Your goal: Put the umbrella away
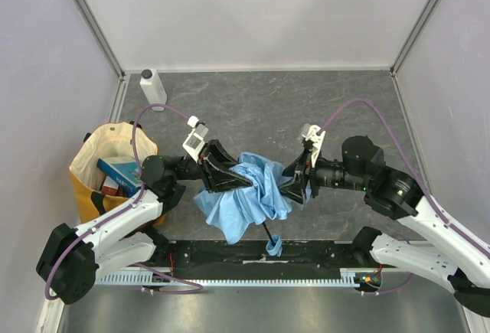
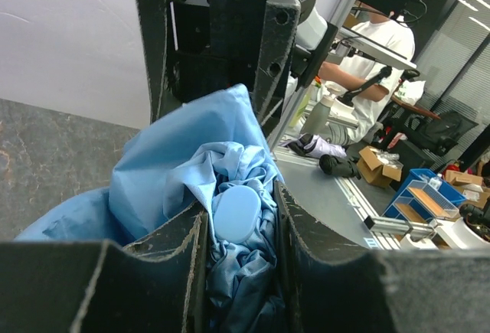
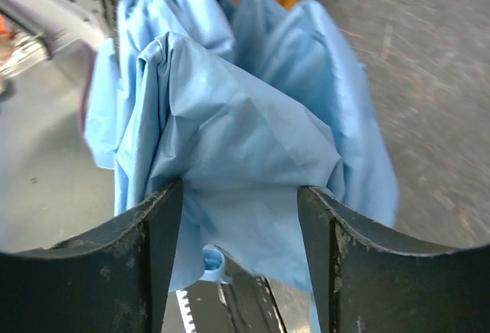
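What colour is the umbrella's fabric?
The umbrella is plain light sky blue, shown best in the right wrist view.

left arm [image 1: 115, 230] and right arm [image 1: 417, 203] angle inward, facing; left fingers [image 2: 164, 253] clamped, right fingers [image 3: 153, 249] parted.

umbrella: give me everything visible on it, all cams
The umbrella is a light sky-blue bundle of thin, crumpled fabric, collapsed but loose, at the near middle of the table. A black shaft sticks out toward the arm bases, ending in a small blue loop. The left gripper is clamped on the bunched fabric around a pale blue oval piece. Fabric also fills the gap of the right gripper; whether it pinches is unclear.
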You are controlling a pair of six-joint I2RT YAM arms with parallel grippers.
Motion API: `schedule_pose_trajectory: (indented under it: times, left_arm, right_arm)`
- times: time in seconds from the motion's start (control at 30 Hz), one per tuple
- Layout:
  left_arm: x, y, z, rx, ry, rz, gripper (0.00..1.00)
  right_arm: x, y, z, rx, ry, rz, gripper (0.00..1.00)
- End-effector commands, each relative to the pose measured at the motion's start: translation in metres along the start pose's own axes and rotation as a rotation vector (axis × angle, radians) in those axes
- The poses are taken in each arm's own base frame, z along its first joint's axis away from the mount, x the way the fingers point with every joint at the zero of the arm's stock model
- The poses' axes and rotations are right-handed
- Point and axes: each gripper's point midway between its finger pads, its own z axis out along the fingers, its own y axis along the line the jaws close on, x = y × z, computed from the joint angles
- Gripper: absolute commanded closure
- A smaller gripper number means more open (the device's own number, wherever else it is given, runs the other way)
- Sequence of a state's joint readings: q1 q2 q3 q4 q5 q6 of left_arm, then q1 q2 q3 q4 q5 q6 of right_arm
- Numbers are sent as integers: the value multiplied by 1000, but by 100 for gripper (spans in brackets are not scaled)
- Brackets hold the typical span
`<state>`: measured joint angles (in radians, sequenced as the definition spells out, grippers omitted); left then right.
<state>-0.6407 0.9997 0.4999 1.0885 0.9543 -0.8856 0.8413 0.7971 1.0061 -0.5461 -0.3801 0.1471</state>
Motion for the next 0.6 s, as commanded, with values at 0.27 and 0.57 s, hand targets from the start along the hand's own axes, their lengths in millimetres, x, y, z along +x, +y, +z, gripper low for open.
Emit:
schedule_pose_trajectory:
  times: [0.27, 0.57]
  left_arm:
    - [-31, -21, 6, 61, -74, 79, 98]
    - [-41, -9, 9, 3, -124, 50, 98]
  right_arm:
    - [-27, 47, 25, -334, -111, 17, 22]
    - [-18, 30, 45, -242, -124, 86, 2]
